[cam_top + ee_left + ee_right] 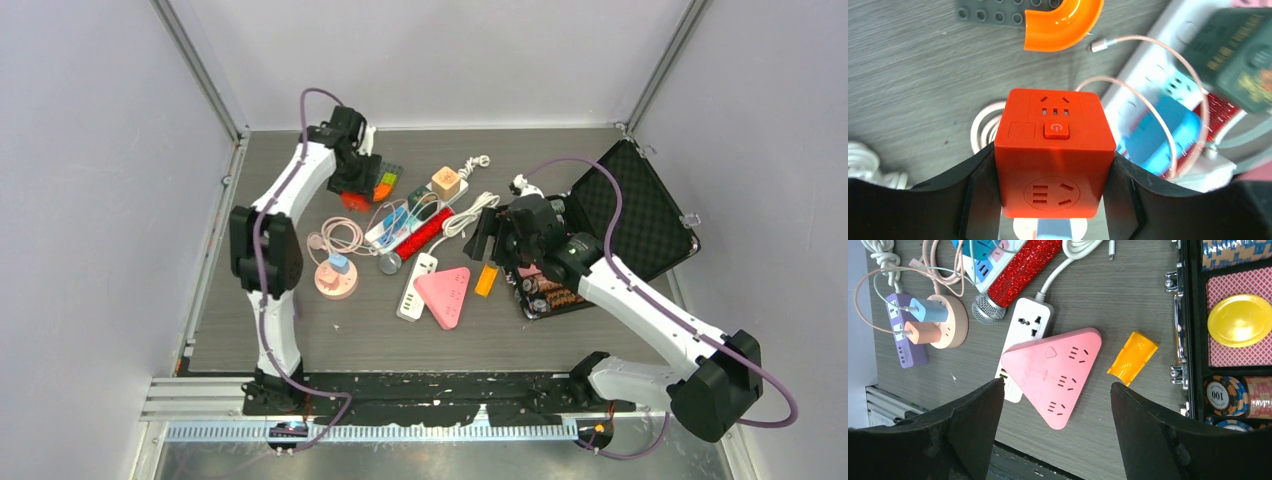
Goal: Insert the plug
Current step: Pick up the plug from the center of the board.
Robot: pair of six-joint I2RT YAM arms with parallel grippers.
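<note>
You're clamping the red cube plug (1053,145) with the left gripper (1053,170) right now. Both black fingers (975,190) are pressing flat against opposite side faces, so that's a real grasp, not a hover. The cube is hanging over the far-left part of the table (908,80), right beside the white power strip (1153,65) with the blue adapter (1163,135) in it.

Handling-wise, I'm guessing it's a rigid, hollow-ish block of hard plastic, fairly light, not going to flex or crush. The faces are looking smooth and a bit glossy though, so it could twist in the pads once you're pushing down. Gripping square across the flat sides, like you're doing, seems right. You're also staying off the little power button and the socket holes. I can't see the prongs from here, so no idea which face they're on.

The thin pink cable (1168,55) looping nearby is soft and could snag.

Your right gripper (1057,386) is hanging wide apart with nothing in it, over the matte pink triangular strip (1068,355) with rounded corners.
</note>
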